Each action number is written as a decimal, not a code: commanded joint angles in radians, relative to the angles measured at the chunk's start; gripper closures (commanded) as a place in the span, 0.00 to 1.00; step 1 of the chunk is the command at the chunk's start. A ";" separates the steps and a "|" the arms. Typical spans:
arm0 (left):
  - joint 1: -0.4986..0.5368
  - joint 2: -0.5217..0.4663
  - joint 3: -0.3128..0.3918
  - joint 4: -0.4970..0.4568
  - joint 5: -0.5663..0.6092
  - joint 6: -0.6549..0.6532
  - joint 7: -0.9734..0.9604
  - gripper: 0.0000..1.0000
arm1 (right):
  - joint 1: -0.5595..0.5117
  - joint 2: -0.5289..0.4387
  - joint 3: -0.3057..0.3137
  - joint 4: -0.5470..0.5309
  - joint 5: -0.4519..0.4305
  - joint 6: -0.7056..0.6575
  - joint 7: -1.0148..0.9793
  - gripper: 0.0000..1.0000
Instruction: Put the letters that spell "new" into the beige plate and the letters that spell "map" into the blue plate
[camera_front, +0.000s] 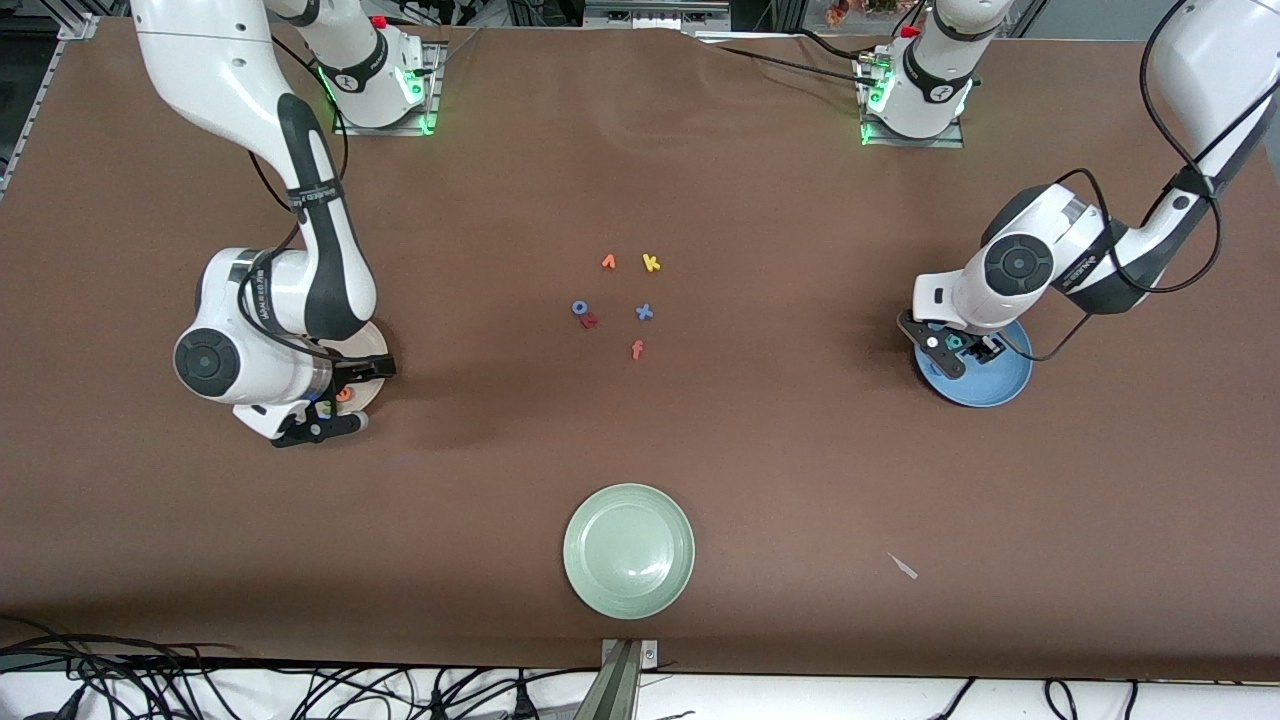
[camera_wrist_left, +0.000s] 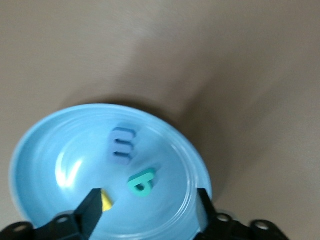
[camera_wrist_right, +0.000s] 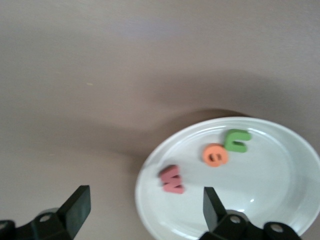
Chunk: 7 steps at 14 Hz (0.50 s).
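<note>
My left gripper (camera_wrist_left: 149, 207) hangs open just above the blue plate (camera_wrist_left: 40, 165), holding nothing. In that plate lie the blue "m" (camera_wrist_left: 122, 145), the teal looped letter (camera_wrist_left: 142, 182) and the yellow letter (camera_wrist_left: 107, 201), which one finger half hides. My right gripper (camera_wrist_right: 145, 202) is open over the rim of the beige plate (camera_wrist_right: 280, 200). The pinkish-red "w" (camera_wrist_right: 171, 180), orange "e" (camera_wrist_right: 215, 155) and green "n" (camera_wrist_right: 236, 140) rest in it. In the front view the left gripper (camera_front: 960, 350) covers part of the blue plate (camera_front: 1000, 385), and the right gripper (camera_front: 345, 397) covers most of the beige plate (camera_front: 372, 345).
Loose letters lie mid-table: an orange one (camera_front: 608, 262), a yellow "k" (camera_front: 651, 263), a blue "o" (camera_front: 579, 308), a dark-red one (camera_front: 590, 321), a blue "x" (camera_front: 644, 312) and a pinkish-red "f" (camera_front: 637, 349). A pale green plate (camera_front: 628, 550) sits nearest the front camera, a small scrap (camera_front: 903, 566) beside it.
</note>
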 joint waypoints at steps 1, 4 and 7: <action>0.089 -0.041 -0.132 0.073 -0.090 -0.108 -0.010 0.00 | 0.040 -0.020 0.000 0.054 0.012 -0.101 0.109 0.00; 0.068 -0.038 -0.197 0.279 -0.278 -0.301 -0.022 0.00 | 0.084 -0.035 -0.008 0.140 0.001 -0.253 0.218 0.00; -0.054 -0.034 -0.188 0.531 -0.386 -0.487 -0.033 0.00 | 0.109 -0.067 -0.010 0.215 -0.056 -0.376 0.268 0.00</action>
